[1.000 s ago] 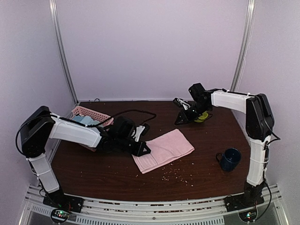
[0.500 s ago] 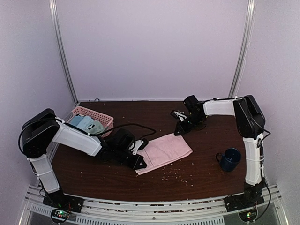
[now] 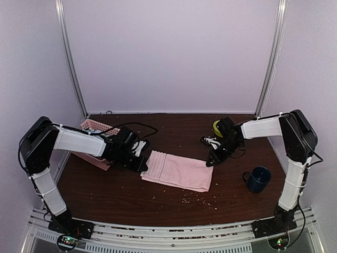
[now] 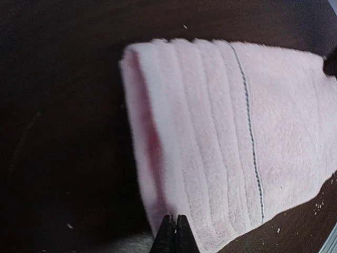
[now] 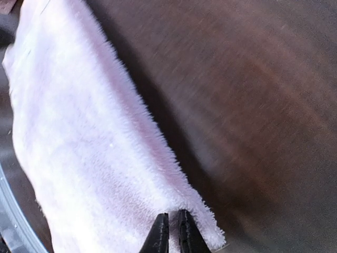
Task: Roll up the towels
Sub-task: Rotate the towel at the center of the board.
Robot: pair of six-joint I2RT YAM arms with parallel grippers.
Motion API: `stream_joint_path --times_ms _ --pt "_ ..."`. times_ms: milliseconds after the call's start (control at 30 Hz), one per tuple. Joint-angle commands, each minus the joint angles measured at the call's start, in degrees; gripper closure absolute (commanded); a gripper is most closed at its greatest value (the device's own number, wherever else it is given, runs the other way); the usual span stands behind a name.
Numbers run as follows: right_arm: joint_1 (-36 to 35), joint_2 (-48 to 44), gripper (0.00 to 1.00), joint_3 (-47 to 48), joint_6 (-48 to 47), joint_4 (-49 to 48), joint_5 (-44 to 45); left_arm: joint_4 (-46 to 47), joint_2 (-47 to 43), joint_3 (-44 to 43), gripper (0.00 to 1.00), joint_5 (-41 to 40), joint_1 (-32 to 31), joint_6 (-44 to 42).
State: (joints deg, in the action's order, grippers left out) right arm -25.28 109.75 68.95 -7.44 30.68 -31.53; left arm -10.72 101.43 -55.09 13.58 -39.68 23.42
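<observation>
The pale pink towel (image 3: 176, 171) lies folded flat at the table's middle, long side running left to right. My left gripper (image 3: 143, 163) is shut on its left end; in the left wrist view the fingertips (image 4: 175, 232) pinch the folded edge of the towel (image 4: 221, 137). My right gripper (image 3: 210, 161) is shut on the towel's far right corner; in the right wrist view the tips (image 5: 169, 229) clamp the fluffy corner of the towel (image 5: 89, 137). The sage green towel is not in view.
A pink basket (image 3: 93, 126) stands at the back left, mostly hidden behind my left arm. A dark blue mug (image 3: 258, 178) stands at the right. A small yellow-green object (image 3: 216, 125) lies behind the right gripper. Crumbs (image 3: 195, 197) lie in front of the towel.
The right gripper came from the back of the table down to the towel's right corner and closed on it. The left gripper moved left; the towel turned and now lies stretched left to right.
</observation>
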Motion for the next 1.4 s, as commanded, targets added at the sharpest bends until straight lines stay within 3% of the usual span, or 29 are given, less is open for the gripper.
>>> stream_joint_path --times_ms 0,233,400,633,800,1067,1200,1367 --pt "-1.9 -4.5 0.88 0.2 -9.1 13.9 -10.2 -6.4 1.3 -9.1 0.99 -5.2 1.5 -5.8" --pt "1.2 -5.4 0.74 8.9 -11.0 14.3 -5.3 -3.8 -2.3 -7.4 0.90 -2.2 0.7 -3.5" --pt "1.2 0.5 0.72 13.3 -14.7 13.2 -5.0 4.8 0.5 -6.7 0.88 4.7 0.5 0.9" --pt "1.2 3.6 0.72 11.3 -13.7 11.7 -3.8 1.1 11.3 -15.7 0.88 -1.4 0.8 2.8" --pt "0.9 2.5 0.73 6.2 -14.0 11.5 -5.0 -3.0 20.8 -25.1 0.89 -4.6 1.0 -0.3" --pt "-2.6 1.1 0.74 -0.1 -17.1 16.3 -8.2 -2.4 33.1 -43.3 0.89 -1.6 1.1 -6.2" --pt "-4.6 -0.1 0.72 -0.7 -21.9 20.4 -16.6 -4.3 40.5 -55.4 0.89 3.7 1.1 -8.0" --pt "-5.0 1.3 0.72 2.1 -22.8 23.2 -19.3 -4.4 41.5 -58.7 0.89 5.0 1.1 -8.2"
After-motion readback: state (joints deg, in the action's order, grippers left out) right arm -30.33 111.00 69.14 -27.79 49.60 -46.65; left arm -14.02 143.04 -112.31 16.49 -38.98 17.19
